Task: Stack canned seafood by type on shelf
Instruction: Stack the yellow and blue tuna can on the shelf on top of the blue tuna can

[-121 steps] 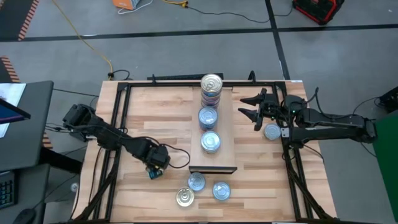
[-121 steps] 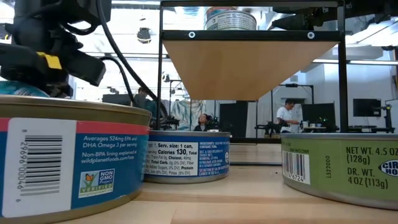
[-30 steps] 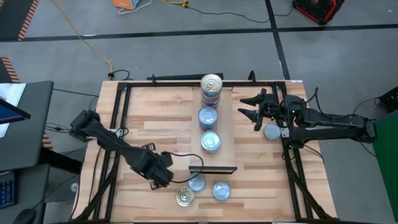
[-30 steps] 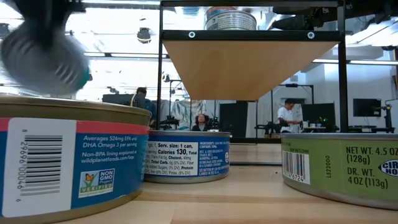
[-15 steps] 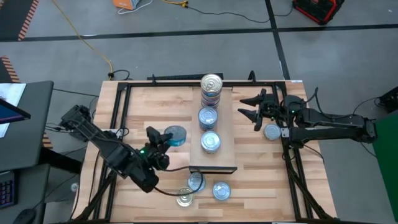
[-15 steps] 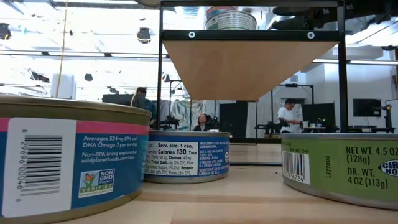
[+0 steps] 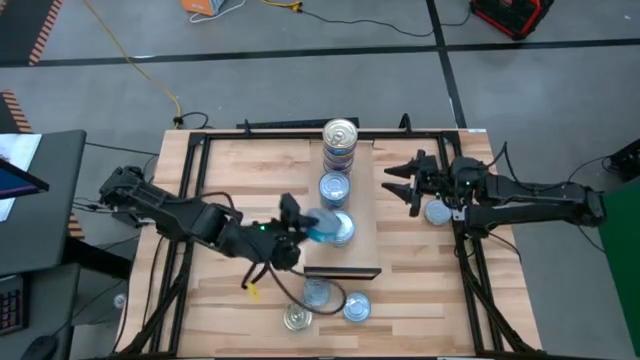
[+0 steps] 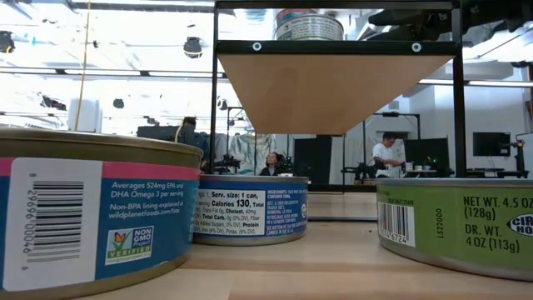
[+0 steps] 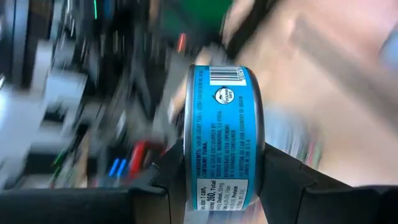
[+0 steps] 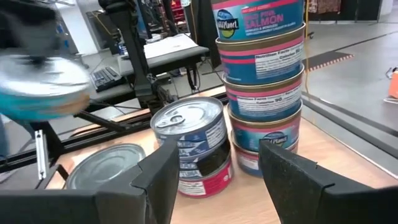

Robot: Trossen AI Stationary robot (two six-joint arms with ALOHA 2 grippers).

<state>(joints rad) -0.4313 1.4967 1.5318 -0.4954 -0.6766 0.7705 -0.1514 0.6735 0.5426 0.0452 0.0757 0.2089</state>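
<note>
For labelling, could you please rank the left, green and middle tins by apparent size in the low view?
1. Left tin
2. Green tin
3. Middle tin
Nearness to the camera drives this order; their true sizes are unsure.

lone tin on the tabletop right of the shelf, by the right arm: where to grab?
I'd grip the lone tin by its round side wall, coming straight down, a finger on each side. It lies flat, top up, so only the low wall offers opposing faces. The open right gripper is nearest; the left gripper is shut on a blue tin.
</note>
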